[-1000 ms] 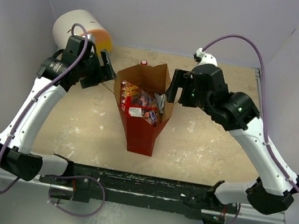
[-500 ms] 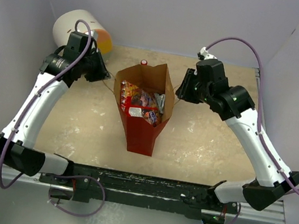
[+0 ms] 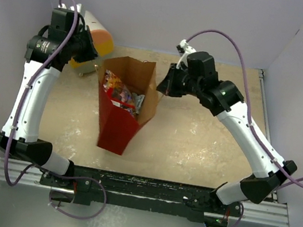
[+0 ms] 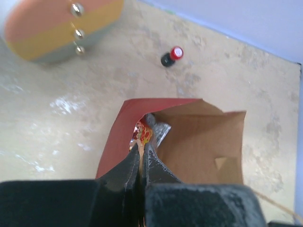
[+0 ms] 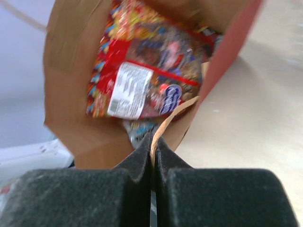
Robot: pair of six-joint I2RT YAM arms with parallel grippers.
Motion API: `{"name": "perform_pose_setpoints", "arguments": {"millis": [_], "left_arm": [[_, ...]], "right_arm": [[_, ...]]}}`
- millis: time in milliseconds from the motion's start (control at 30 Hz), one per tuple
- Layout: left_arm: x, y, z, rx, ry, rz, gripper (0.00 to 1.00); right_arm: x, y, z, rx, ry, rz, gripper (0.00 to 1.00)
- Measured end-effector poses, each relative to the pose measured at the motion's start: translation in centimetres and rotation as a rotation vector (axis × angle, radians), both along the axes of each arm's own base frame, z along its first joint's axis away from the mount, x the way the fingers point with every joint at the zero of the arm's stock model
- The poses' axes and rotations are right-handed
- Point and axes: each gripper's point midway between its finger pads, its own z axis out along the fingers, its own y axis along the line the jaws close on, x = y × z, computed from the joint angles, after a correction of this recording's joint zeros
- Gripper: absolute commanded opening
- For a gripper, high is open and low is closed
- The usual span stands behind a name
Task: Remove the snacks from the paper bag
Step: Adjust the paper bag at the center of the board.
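The paper bag [image 3: 116, 124], red outside and brown inside, stands open between my arms. It holds the snacks [image 3: 121, 94]: a red crinkly chip bag [image 5: 142, 75] above small packets. My left gripper [image 3: 94, 60] is at the bag's left rim. In the left wrist view the left gripper [image 4: 141, 145] is shut on a thin tan strip of handle, above the bag's mouth [image 4: 199, 137]. My right gripper [image 3: 163, 89] is at the right rim. In the right wrist view the right gripper [image 5: 154, 138] is shut on the twine handle [image 5: 176, 115].
A white cylinder with an orange-yellow face [image 3: 97, 36] lies at the back left, close behind my left gripper. A small red-and-black knob [image 4: 171, 56] sits on the table beyond the bag. The walls stand close at the back and on both sides.
Both grippers went from open to shut on the bag's handles. Both arms swung left and the bag moved left with them, now tilted.
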Motion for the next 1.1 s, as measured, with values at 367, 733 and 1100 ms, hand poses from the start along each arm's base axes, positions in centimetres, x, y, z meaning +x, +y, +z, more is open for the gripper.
{"name": "perform_pose_setpoints", "arguments": {"millis": [367,733,1100], "left_arm": [[1.0,-1.8,0.4,0.025,-0.108,-0.221,0.00],[-6.1,-6.7,-2.3,-0.231,-0.141,-0.461,0.00],[-7.6,-6.6,-0.7,-0.254,-0.143,-0.444,0.00]], "right_arm": [[-2.9,9.4,-5.7,0.062,0.131,0.271,0.11],[-8.9,3.2,-10.3,-0.007,0.226,0.297,0.50],[-6.5,1.6,-3.6,0.029,0.087,0.130,0.65]]}}
